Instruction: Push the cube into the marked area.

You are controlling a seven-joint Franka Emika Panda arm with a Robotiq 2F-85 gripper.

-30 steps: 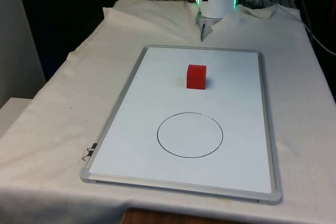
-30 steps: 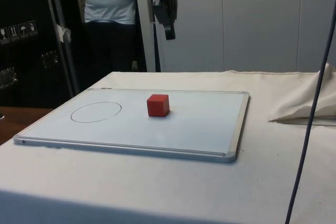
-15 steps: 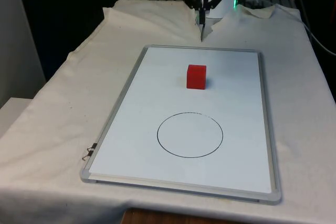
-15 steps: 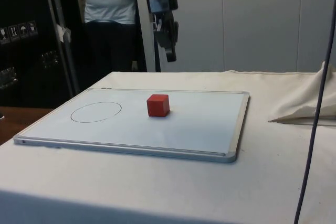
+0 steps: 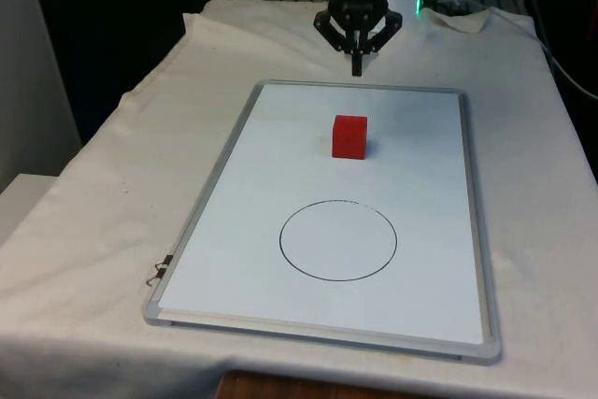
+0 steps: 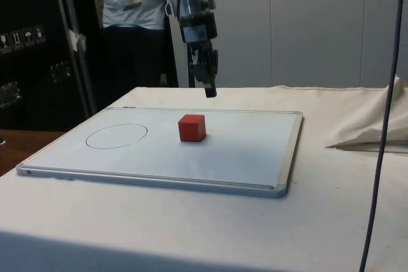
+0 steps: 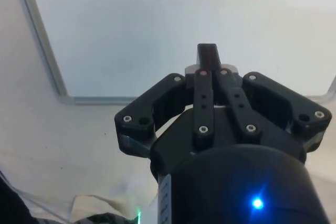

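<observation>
The cube is sitting untouched on the whiteboard, toward its far half, well apart from the drawn circle that marks the target, so none of the pushing looks done yet. The gripper is hanging in the air above the board's far edge, behind the cube as seen from the circle, with its jaws pressed together into a single narrow tip and holding nothing. In the side view the gripper is hovering clearly above the cube and a little beyond it, not touching. I am judging that what is left is nearly everything: dropping the tip down to board level behind the cube, then driving it straight across the bare stretch into the circle. Nothing is lying between cube and circle. Around the board the tabletop's white cloth is rumpling at the edges, and a person is standing behind the tabletop, clear of the board.
</observation>
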